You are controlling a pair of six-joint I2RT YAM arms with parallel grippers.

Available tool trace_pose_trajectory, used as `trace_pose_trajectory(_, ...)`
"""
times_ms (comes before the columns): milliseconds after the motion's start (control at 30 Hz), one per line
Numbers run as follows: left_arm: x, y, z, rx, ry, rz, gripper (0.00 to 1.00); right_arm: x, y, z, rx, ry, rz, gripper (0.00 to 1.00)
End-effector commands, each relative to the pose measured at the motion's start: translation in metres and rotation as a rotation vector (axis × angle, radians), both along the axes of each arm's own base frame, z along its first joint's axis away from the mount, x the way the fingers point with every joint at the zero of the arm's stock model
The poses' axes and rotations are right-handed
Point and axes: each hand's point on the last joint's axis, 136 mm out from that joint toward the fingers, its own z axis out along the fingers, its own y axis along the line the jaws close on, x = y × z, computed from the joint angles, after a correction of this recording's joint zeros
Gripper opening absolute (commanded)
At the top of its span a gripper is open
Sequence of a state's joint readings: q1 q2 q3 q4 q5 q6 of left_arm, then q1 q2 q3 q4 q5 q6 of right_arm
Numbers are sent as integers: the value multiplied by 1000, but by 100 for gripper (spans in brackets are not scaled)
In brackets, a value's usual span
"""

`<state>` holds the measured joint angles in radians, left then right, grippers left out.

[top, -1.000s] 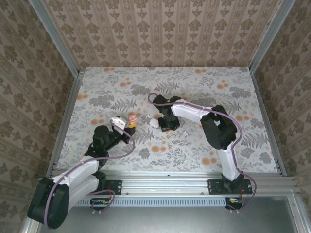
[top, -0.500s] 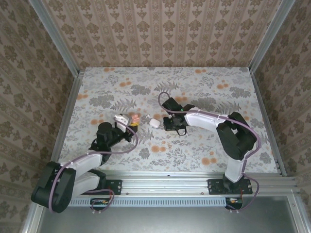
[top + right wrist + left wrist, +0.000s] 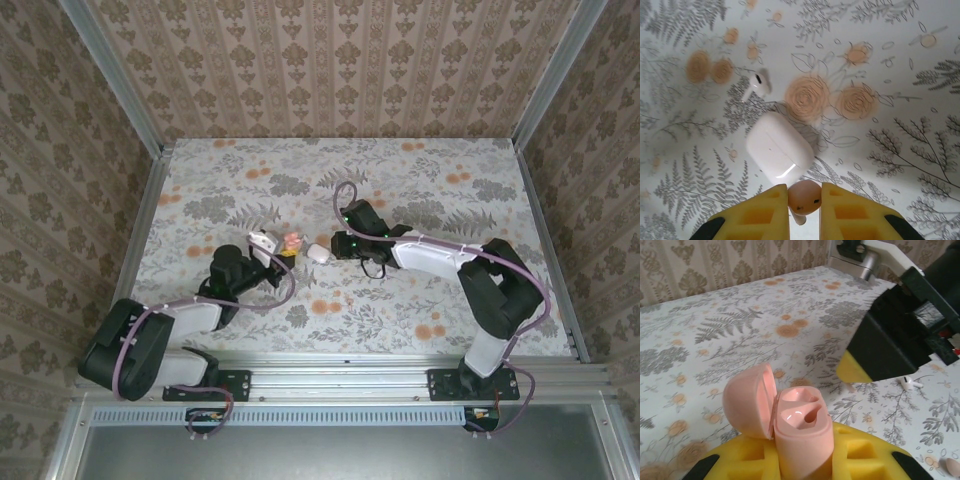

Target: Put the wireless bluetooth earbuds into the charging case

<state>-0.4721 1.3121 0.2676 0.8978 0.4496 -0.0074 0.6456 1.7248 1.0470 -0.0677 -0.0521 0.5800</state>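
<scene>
Pads [image 3: 840, 437] of the left end effector [image 3: 802, 465] are clamped on a pink charging case [image 3: 802, 435]. The case stands upright with its hinged lid [image 3: 750, 400] swung open and 2 wells showing. The right end effector [image 3: 805, 209] pinches a pink earbud [image 3: 805, 196] close to a closed white case [image 3: 780, 147] lying on the counter [image 3: 900, 75]. 1 white earbud [image 3: 757, 85] lies just beside that case. From above, the white case sits between the 2 end effectors at mid-counter.
</scene>
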Motion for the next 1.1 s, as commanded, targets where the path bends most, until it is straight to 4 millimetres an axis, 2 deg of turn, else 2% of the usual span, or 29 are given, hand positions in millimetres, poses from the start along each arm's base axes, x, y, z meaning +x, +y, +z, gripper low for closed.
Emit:
trace_pose_trajectory(0,2,-10,18,-24,-70,-44,13,10,11,38,105,-134,22,18)
trace_pose_trajectory(300,8,-16,27,-31,-91,-59,13,14,21,94,282,-347,47,18)
trace_pose_trajectory(533,10,-19,34,-38,-106,-66,13,5,33,125,431,-454,94,18)
trace_pose_trajectory(800,9,-21,43,-54,-114,-69,13,-4,51,153,585,-528,170,17)
trace_pose_trajectory(1067,7,-21,54,-61,-139,-76,13,-16,74,164,627,-548,261,15)
